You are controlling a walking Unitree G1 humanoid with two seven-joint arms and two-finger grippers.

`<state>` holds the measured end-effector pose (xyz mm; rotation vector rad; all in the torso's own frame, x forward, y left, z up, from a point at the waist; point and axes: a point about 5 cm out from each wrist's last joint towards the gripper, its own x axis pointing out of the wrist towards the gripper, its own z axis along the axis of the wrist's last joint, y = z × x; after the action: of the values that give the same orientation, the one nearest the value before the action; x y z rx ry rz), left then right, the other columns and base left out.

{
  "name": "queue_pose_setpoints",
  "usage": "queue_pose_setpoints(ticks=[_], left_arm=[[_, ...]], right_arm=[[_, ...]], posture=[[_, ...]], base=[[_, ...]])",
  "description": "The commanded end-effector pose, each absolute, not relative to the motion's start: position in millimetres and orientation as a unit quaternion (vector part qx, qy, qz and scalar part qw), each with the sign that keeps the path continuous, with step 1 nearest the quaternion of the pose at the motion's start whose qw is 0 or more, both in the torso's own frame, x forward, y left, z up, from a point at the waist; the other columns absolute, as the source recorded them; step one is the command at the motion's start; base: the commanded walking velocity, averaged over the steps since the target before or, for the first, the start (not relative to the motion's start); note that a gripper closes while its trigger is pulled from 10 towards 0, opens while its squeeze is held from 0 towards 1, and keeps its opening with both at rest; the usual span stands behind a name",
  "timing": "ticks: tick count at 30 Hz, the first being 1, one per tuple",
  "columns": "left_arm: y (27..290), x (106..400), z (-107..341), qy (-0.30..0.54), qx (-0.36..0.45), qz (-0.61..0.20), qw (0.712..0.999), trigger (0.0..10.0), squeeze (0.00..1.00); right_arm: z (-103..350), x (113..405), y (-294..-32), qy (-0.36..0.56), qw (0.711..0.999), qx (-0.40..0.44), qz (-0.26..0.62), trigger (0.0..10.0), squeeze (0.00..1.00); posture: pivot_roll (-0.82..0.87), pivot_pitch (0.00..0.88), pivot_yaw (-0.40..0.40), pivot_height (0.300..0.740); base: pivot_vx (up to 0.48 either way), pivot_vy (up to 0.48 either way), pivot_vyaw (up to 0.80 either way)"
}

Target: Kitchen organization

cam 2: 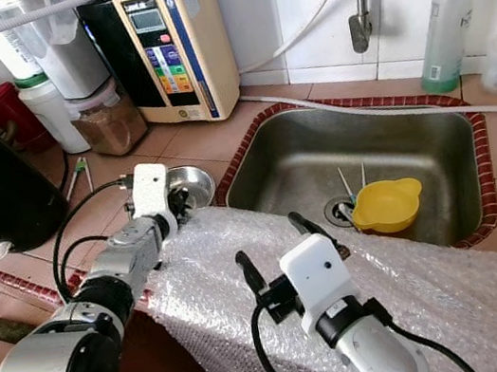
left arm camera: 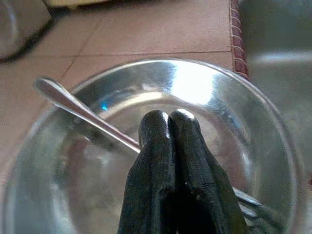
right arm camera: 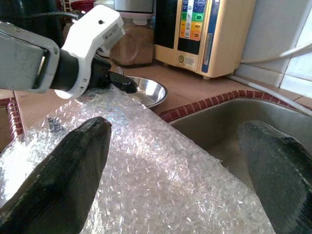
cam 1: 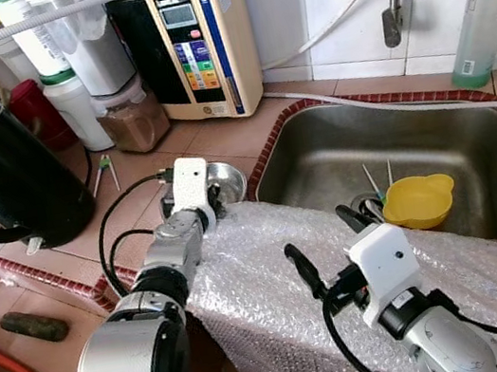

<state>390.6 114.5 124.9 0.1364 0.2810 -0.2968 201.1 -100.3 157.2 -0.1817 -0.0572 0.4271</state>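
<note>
A steel bowl point(left arm camera: 204, 92) stands on the tiled counter left of the sink point(cam 1: 317, 135), with a fork point(left arm camera: 63, 100) lying across it. My left gripper point(left arm camera: 168, 117) is shut, its tips low inside the bowl, and the fork handle passes under them; I cannot tell whether they touch. From the head, the left gripper point(cam 1: 218, 209) reaches over the bowl's point(cam 1: 233, 177) near rim. My right gripper point(cam 1: 328, 244) hangs open over the bubble wrap point(cam 1: 267, 289) in front of the sink, holding nothing. A yellow bowl point(cam 1: 417, 200) lies in the sink near the drain.
A black kettle point(cam 1: 6, 176) stands at the left, with a jar of brown powder point(cam 1: 133, 118) and a cream water machine point(cam 1: 202, 40) behind the bowl. Thin utensils point(cam 1: 373, 183) lie in the sink. A clear bottle with a blue cap point(cam 1: 480, 15) is at the back right.
</note>
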Motion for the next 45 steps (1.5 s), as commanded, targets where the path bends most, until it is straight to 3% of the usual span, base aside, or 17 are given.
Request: queue_pose_setpoints(ticks=[1, 5, 6, 7, 8, 9, 10, 16, 28, 34, 41, 45], left_arm=[[125, 393, 132, 0.121, 0.09, -0.144, 0.978, 0.0, 0.0], [134, 397, 140, 0.104, 0.091, -0.106, 0.985, 0.0, 0.0], [137, 398, 143, 0.1, 0.088, -0.086, 0.987, 0.5, 0.0], [141, 399, 145, 0.097, 0.085, -0.067, 0.989, 3.2, 0.0], [144, 400, 146, 0.094, 0.067, -0.052, 0.992, 10.0, 0.82], [145, 401, 147, 0.094, 0.05, -0.04, 0.994, 10.0, 1.0], [147, 401, 147, 0.099, 0.02, -0.025, 0.995, 10.0, 1.0], [147, 400, 142, 0.126, 0.008, -0.003, 0.992, 10.0, 1.0], [142, 401, 144, 0.144, 0.042, -0.077, 0.986, 10.0, 1.0], [136, 391, 124, 0.159, 0.032, -0.103, 0.981, 10.0, 1.0], [145, 380, 100, 0.194, -0.019, -0.065, 0.979, 10.0, 1.0], [154, 376, 100, 0.157, -0.019, -0.077, 0.984, 10.0, 1.0]], right_arm=[[158, 203, -98, -0.032, 0.972, -0.085, 0.218, 10.0, 0.35], [158, 205, -100, -0.033, 0.972, -0.089, 0.216, 10.0, 0.36], [158, 205, -100, -0.033, 0.972, -0.089, 0.216, 10.0, 0.35], [157, 206, -99, -0.033, 0.972, -0.089, 0.216, 10.0, 0.35], [157, 206, -99, -0.033, 0.971, -0.09, 0.217, 10.0, 0.36], [156, 207, -98, -0.033, 0.971, -0.091, 0.218, 10.0, 0.36], [156, 210, -96, -0.035, 0.97, -0.093, 0.221, 10.0, 0.36], [159, 215, -93, -0.045, 0.968, -0.097, 0.228, 10.0, 0.36], [157, 215, -93, -0.045, 0.963, -0.107, 0.242, 10.0, 0.36], [162, 220, -98, -0.056, 0.964, -0.124, 0.229, 10.0, 0.36], [160, 219, -104, -0.055, 0.966, -0.127, 0.217, 10.0, 0.36], [159, 216, -105, -0.053, 0.967, -0.125, 0.217, 10.0, 0.36]], posture=[[-0.1, 0.0, 0.188, 0.74], [-0.09, 0.0, 0.186, 0.74], [-0.09, 0.0, 0.186, 0.74], [-0.08, 0.0, 0.183, 0.74], [-0.08, 0.0, 0.182, 0.74], [-0.07, 0.0, 0.178, 0.74], [-0.07, 0.0, 0.178, 0.74], [-0.07, 0.0, 0.172, 0.74], [-0.06, 0.0, 0.156, 0.74], [-0.1, 0.0, 0.177, 0.74], [-0.11, 0.0, 0.176, 0.74], [-0.09, 0.0, 0.156, 0.74]], base=[[0.0, 0.0, 0.0], [0.0, 0.0, 0.0], [0.0, 0.0, 0.0], [0.0, 0.0, 0.0], [0.0, 0.0, 0.0], [0.0, 0.0, 0.0], [0.0, 0.0, 0.0], [0.0, 0.0, 0.0], [0.0, 0.0, 0.0], [0.0, 0.0, 0.0], [0.0, 0.0, 0.0], [0.0, 0.0, 0.0]])
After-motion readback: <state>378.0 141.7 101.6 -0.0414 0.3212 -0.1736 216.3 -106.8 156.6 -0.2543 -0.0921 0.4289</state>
